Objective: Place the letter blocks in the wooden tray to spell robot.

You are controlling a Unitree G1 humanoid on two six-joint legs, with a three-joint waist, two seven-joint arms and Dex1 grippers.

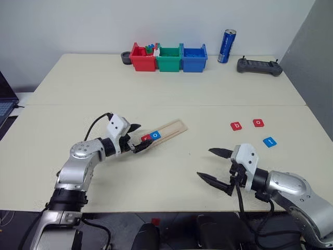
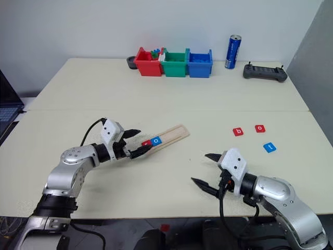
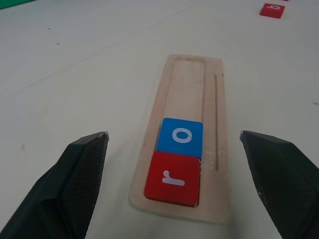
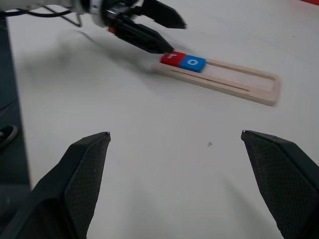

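The wooden tray (image 1: pixel 171 128) lies slanted mid-table. A red "r" block (image 3: pixel 172 179) and a blue "o" block (image 3: pixel 180 137) sit side by side at its near end. My left gripper (image 1: pixel 142 135) is open at that end, its fingers either side of the tray's tip and holding nothing. Three loose blocks lie to the right: a red "b" (image 1: pixel 236 125), a red "o" (image 1: pixel 258 123) and a blue "t" (image 1: pixel 269 141). My right gripper (image 1: pixel 204 162) hovers open and empty near the front edge, left of those blocks and pointing toward the tray.
Red (image 1: pixel 142 58), green (image 1: pixel 169 59) and blue (image 1: pixel 193 59) bins stand in a row at the table's back. A blue can (image 1: pixel 227 46) and a black controller (image 1: pixel 259 66) are to their right. A laptop (image 1: pixel 5 107) sits off the left edge.
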